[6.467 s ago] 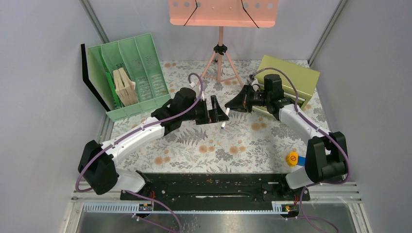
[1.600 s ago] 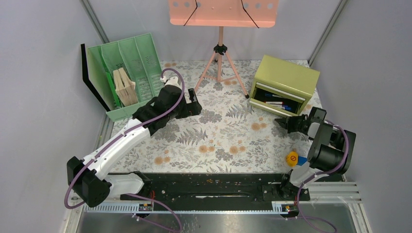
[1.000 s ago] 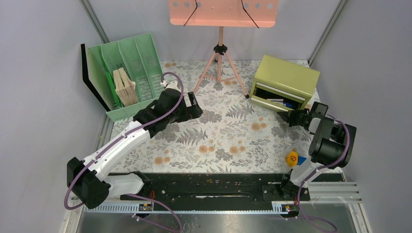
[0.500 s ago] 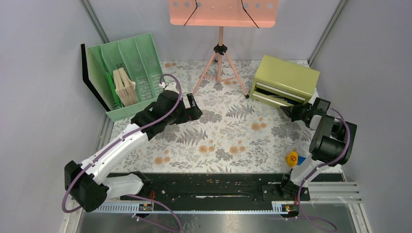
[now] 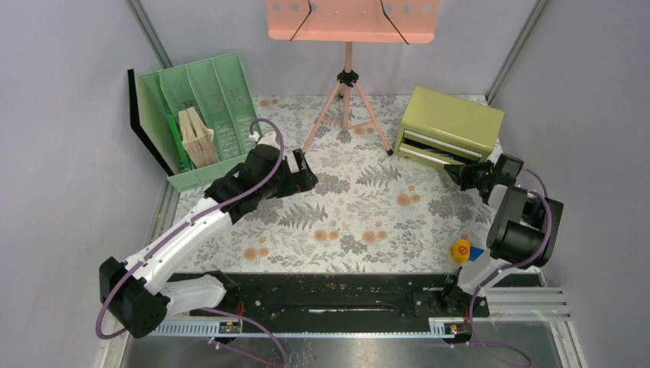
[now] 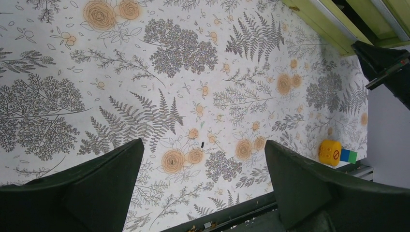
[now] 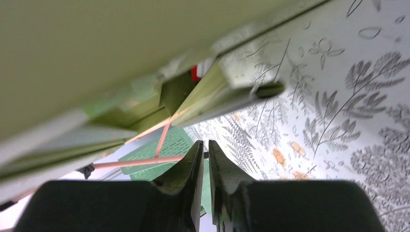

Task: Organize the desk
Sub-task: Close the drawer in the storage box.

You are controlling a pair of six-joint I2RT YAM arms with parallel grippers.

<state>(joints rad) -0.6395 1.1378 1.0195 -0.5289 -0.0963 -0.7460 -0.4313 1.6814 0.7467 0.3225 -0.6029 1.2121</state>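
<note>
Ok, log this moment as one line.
left gripper: open, empty, over desk | right gripper: nearly shut, empty, at lower drawer front | lower drawer: slightly ajar

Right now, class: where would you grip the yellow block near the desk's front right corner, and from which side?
Come straight down on the yellow block, jaws across its near and far faces. It sits low on the desk, marked face up, so probably only its sides offer a hold, and a blue piece lies close at its right side.
</note>
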